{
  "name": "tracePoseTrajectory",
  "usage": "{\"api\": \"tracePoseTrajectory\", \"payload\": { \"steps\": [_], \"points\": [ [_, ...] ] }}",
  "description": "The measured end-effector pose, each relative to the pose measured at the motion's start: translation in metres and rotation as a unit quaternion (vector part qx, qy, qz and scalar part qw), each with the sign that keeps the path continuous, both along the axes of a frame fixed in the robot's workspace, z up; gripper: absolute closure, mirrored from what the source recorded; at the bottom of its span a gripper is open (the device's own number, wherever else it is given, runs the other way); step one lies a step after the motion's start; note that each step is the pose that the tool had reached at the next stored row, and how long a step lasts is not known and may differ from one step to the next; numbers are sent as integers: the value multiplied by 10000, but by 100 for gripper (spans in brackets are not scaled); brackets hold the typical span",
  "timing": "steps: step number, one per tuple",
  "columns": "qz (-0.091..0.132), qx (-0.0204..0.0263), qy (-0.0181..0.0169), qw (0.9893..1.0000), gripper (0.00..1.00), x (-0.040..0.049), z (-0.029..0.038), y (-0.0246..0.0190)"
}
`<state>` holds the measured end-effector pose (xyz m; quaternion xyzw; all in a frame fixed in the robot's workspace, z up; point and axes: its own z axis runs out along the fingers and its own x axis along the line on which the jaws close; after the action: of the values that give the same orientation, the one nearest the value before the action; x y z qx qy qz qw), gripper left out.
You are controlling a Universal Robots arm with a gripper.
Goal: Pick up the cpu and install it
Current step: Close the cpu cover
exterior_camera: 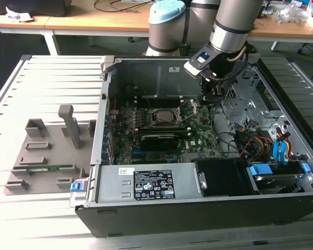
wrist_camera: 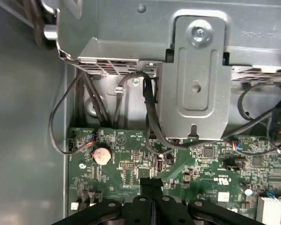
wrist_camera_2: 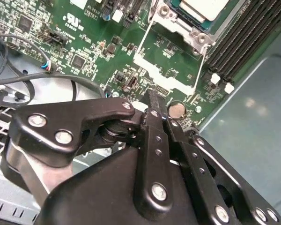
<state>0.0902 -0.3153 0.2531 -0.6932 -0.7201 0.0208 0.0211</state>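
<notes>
The hand (wrist_camera_2: 152,98) is clenched on nothing and hangs over the green board (wrist_camera_2: 84,42) inside the computer case (exterior_camera: 146,70). The cpu (wrist_camera_2: 203,7) lies in its socket nearby.

A black label (exterior_camera: 153,185) crowded with white print and symbols sits on the grey metal cover (exterior_camera: 107,183), with a small white sticker (exterior_camera: 126,171) just beside it. In the second wrist view, white markings dot the green board (wrist_camera_2: 84,70). None of it reads clearly.
</notes>
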Motion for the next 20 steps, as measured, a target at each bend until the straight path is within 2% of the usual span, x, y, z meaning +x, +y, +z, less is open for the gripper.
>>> {"api": "tracePoseTrajectory", "payload": {
  "steps": [2, 3, 7, 8, 12, 15, 17, 18, 20],
  "points": [
    [0, 4, 0, 10000, 89, -1, -58, 4],
    [-1, 3, 0, 10000, 89, -31, -82, 6],
    [0, 3, -7, 10000, 89, -239, -87, 8],
    [0, 3, -15, 10000, 89, -331, -88, 8],
    [0, 4, -22, 10000, 89, -509, -88, 8],
    [-1, 3, -22, 10000, 89, -599, -88, 8],
    [0, 4, -22, 10000, 89, -626, -96, 9],
    [0, 3, -22, 10000, 89, -643, -108, 8],
    [-1, 3, -22, 10000, 89, -732, -165, 8]
  ]
}}
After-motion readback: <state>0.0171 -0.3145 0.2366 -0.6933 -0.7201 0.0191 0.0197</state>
